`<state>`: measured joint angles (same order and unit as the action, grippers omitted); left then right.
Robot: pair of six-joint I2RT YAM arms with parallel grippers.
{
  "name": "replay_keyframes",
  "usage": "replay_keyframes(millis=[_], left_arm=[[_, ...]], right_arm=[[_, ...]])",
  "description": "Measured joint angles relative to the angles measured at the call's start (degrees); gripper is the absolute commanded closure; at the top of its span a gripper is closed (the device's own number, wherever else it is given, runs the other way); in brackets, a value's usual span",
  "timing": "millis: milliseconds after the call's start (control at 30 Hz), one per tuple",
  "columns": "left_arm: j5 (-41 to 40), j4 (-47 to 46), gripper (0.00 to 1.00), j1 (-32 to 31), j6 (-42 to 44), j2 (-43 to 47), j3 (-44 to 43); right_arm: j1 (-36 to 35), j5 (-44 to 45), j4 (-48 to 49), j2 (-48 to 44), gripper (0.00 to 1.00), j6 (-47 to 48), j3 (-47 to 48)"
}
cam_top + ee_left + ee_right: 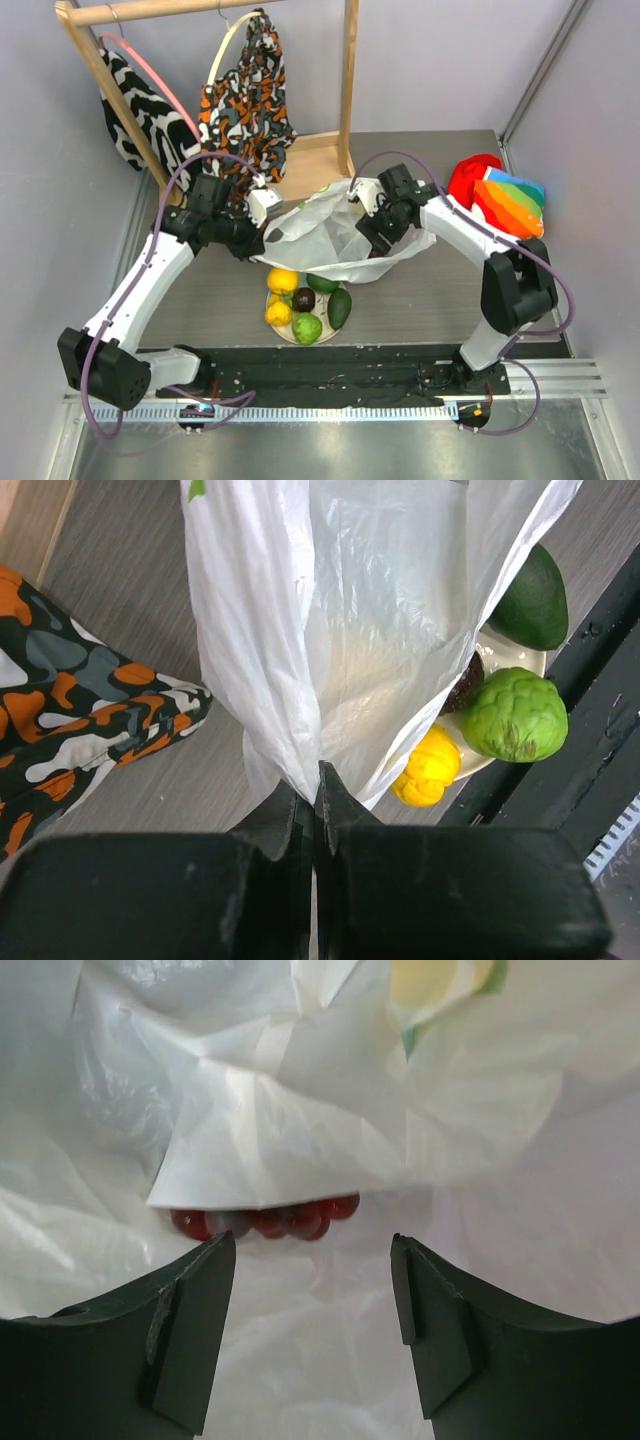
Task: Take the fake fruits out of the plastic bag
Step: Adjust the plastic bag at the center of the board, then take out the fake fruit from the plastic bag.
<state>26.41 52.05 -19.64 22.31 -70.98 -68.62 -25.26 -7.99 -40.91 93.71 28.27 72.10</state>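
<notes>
Most fake fruits (305, 303) sit on the plate (512, 660), near-centre on the bench (430, 290). The left end effector (318, 785) is clamped on the plastic bag (335, 235). The right end effector (311, 1245), fingers apart, is inside it, over a red grape bunch (265, 1222) not yet out.

Left gripper (318, 780) pinches the plastic bag (400, 630) at its edge; right gripper (312, 1245) reaches inside it, jaws spread.

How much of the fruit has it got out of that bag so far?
Several fruits already sit on the plate. The left jaws are shut on the bag, while the open right jaws are inside it, facing a red grape bunch. That bunch, at least, is left.
</notes>
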Motion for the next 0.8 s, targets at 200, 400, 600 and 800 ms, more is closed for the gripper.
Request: replay_keyframes(millis=[200,400,600,800], left_arm=[[0.0,-0.5,1.00,0.0,-0.8,0.0,-0.2],[0.0,-1.4,1.00,0.0,-1.2,0.1,-1.0],[0.7,-3.1,1.00,-0.2,-3.4,-1.9,-4.5],[0.7,-6.8,1.00,-1.5,-6.8,-9.4,-13.0]], right_arm=[[0.0,-1.0,0.0,6.0,0.40,-0.2,2.1],[0.5,-1.6,-2.5,8.3,0.99,0.7,3.7],[2.5,-2.6,-6.7,7.7,0.99,1.9,10.6],[4.7,-4.4,-8.0,0.9,0.99,3.3,20.3]])
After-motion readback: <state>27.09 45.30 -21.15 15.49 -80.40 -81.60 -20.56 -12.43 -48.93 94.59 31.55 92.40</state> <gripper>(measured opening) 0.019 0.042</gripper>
